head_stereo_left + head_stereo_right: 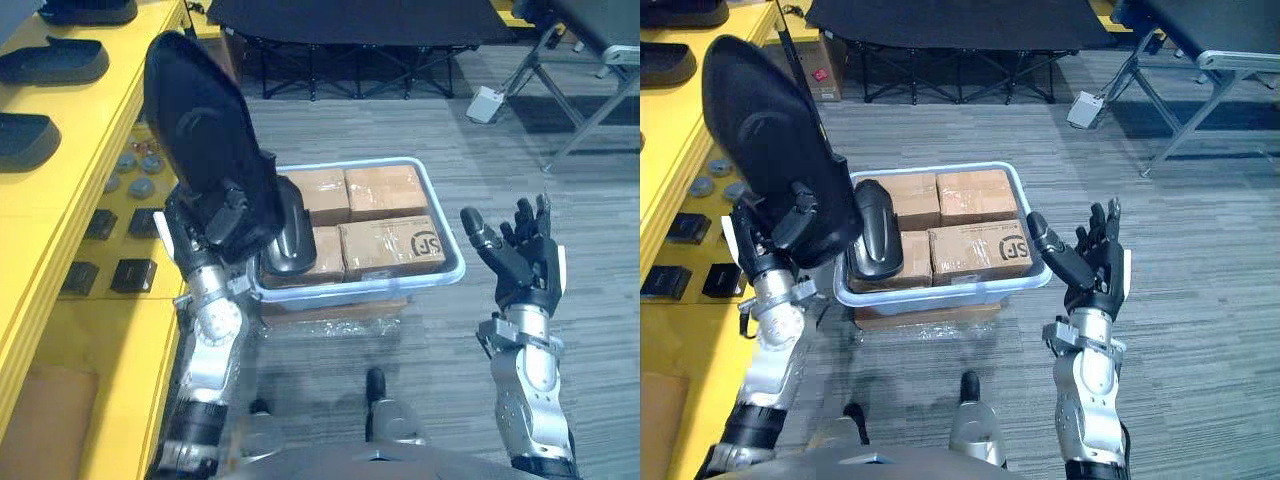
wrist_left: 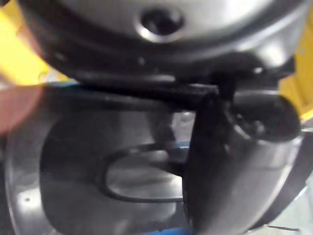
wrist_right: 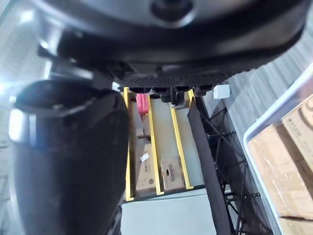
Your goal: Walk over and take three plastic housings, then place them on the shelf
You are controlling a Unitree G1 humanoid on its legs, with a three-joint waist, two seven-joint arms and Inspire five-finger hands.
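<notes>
My left hand (image 1: 215, 225) is shut on the lower end of a large black plastic housing (image 1: 200, 120), held upright and raised beside the yellow shelf (image 1: 60, 200). Its glossy surface shows close up in the left wrist view (image 2: 98, 161). A second black housing (image 1: 290, 235) lies on cardboard boxes (image 1: 385, 190) in the pale bin (image 1: 440, 272) on the floor ahead. Three more black housings (image 1: 50, 62) rest on the shelf's top level at the far left. To the right of the bin, my right hand (image 1: 520, 262) is raised and open, holding nothing.
The lower shelf level holds small black parts (image 1: 132, 275) and round grey discs (image 1: 140, 160). A black folding cot (image 1: 350, 40) stands behind the bin. Grey table legs (image 1: 590, 100) and a white box (image 1: 488, 103) are at the back right. Grey carpet surrounds the bin.
</notes>
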